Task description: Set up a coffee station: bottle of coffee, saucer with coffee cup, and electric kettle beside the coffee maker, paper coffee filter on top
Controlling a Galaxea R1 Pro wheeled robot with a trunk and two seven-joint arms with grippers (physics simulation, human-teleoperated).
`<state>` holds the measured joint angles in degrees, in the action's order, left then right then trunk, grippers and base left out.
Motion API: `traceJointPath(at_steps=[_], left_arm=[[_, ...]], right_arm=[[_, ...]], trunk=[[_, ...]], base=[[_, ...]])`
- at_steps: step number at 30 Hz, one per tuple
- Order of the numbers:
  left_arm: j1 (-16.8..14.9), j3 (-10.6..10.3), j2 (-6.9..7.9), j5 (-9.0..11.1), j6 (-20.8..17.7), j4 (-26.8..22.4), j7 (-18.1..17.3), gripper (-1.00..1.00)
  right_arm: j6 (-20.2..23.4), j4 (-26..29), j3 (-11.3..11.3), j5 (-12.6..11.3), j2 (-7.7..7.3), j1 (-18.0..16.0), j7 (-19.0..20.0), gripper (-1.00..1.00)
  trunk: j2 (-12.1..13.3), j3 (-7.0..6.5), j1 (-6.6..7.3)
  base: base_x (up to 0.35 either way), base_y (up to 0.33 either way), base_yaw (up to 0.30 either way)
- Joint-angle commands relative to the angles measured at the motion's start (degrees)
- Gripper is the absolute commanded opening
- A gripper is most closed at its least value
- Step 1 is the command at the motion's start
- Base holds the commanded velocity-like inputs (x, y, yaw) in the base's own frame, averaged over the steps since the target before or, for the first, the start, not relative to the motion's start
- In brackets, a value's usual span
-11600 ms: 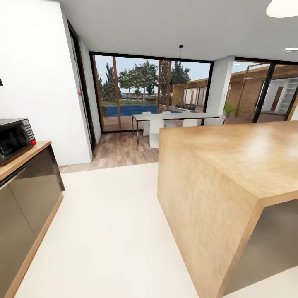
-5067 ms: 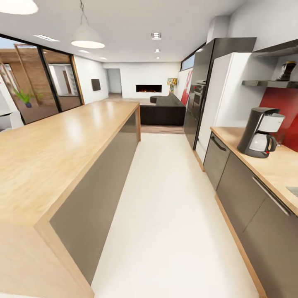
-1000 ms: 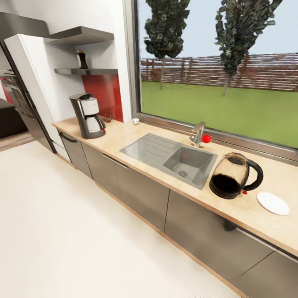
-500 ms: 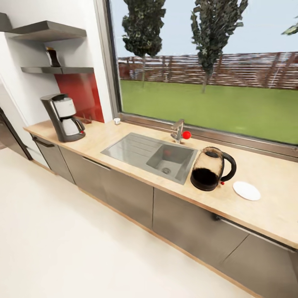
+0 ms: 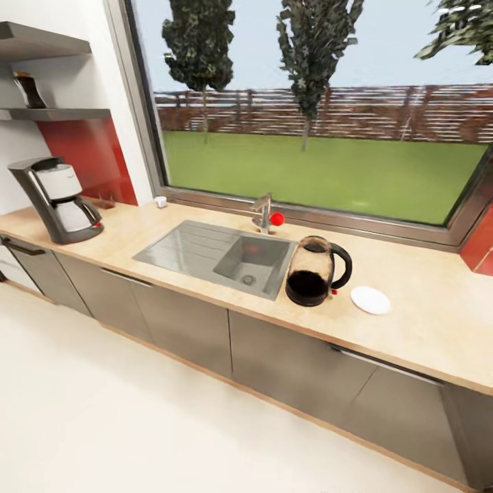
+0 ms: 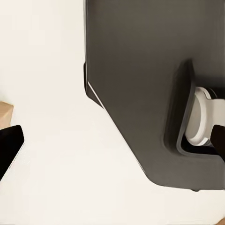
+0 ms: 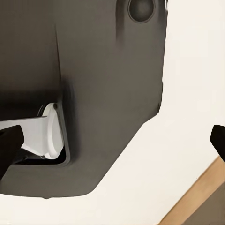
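Observation:
The coffee maker (image 5: 56, 201) stands at the left end of the kitchen countertop (image 5: 418, 322). Above it, the bottle of coffee (image 5: 28, 90) sits on the kitchen shelf (image 5: 58, 114). The coffee cup (image 5: 160, 201) rests by the window sill, behind the sink. The electric kettle (image 5: 312, 271) stands right of the sink, and the saucer (image 5: 370, 300) lies just to its right. The paper coffee filter is out of view. My left gripper (image 6: 112, 143) and right gripper (image 7: 112, 143) hang open over the white floor, beside my dark base, with nothing between their fingers.
A steel sink (image 5: 219, 253) with a drainboard is set into the counter, with a faucet (image 5: 262, 211) and red knob (image 5: 276, 218) behind it. Grey cabinet fronts (image 5: 185, 325) run below. White floor (image 5: 137, 424) lies before the counter.
The head view has swung to the right along the counter, so everything has slid left in the picture. None of the things on the counter has moved.

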<state>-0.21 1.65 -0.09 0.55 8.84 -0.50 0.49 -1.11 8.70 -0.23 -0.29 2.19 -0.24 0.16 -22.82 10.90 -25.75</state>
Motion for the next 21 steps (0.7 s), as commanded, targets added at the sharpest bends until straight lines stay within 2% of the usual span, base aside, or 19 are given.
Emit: traceJointPath(at_steps=[1,21], left_arm=[[-0.01,0.15,-0.01,0.04,0.18,0.04,0.07,1.00],[0.03,-0.32,-0.08,-0.35,0.03,0.06,-0.13,1.00]], right_arm=[[-0.12,0.00,-0.03,-0.04,0.01,-0.02,0.02,1.00],[-0.13,0.18,-0.14,-0.07,0.01,-0.02,0.02,1.00]], trunk=[[-0.10,0.13,-0.03],[-0.10,0.76,-0.03]], base=[[0.000,0.000,-0.280],[0.000,0.000,-0.280]])
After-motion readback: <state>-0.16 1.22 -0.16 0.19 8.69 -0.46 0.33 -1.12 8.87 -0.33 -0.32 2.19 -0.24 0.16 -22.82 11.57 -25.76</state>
